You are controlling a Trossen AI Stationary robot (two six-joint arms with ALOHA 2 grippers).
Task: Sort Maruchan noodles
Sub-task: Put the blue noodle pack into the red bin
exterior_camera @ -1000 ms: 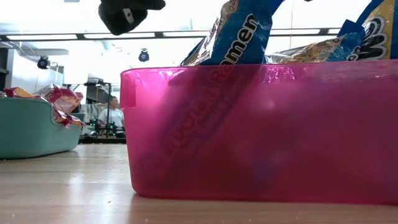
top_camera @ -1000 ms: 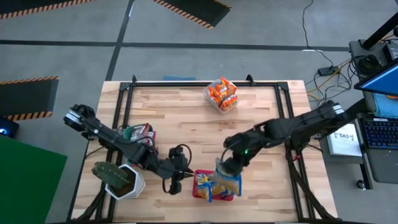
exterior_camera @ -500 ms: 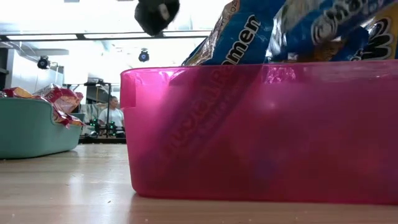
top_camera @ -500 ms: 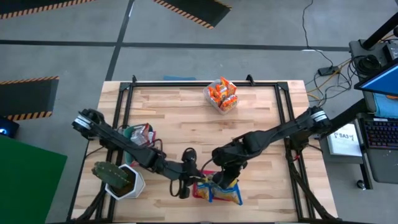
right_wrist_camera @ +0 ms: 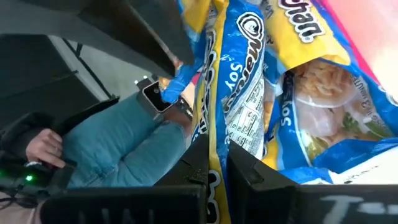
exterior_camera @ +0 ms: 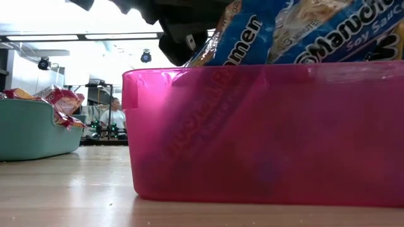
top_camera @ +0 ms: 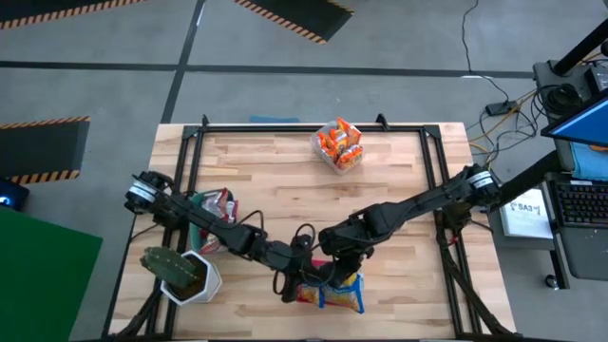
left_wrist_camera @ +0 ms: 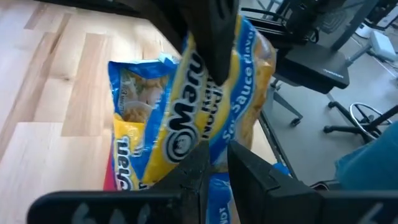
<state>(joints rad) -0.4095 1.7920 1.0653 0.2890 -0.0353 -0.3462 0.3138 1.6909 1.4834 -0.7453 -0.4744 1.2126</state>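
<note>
Reaching in from the left of the overhead frame, the left gripper (top_camera: pixel 288 277) sits at the left edge of the red bin (top_camera: pixel 306 293), low in the centre. Its fingers are nearly together in its wrist view, with only a narrow slit between them, and they appear to hold nothing — though the tips are partly hidden.

From the right of the frame, the right gripper (top_camera: pixel 331 267) hangs over the same bin. Its fingers are clamped on the upper edge of a blue-and-yellow noodle packet (right_wrist_camera: pixel 214 93), which stands on end among the other blue-and-yellow packets (top_camera: pixel 340 290) filling the bin. At table height these packets (exterior_camera: pixel 297 31) stick up above the pink wall (exterior_camera: pixel 265 132), with dark gripper parts just above the bin's left corner.

Orange packets (top_camera: pixel 340 142) fill a clear bin at the top centre of the table. Silver-and-red packets (top_camera: pixel 217 202) lie in a teal bin (exterior_camera: pixel 28 129) at the left — a potted cactus (top_camera: pixel 176 269) stands just below it.
</note>
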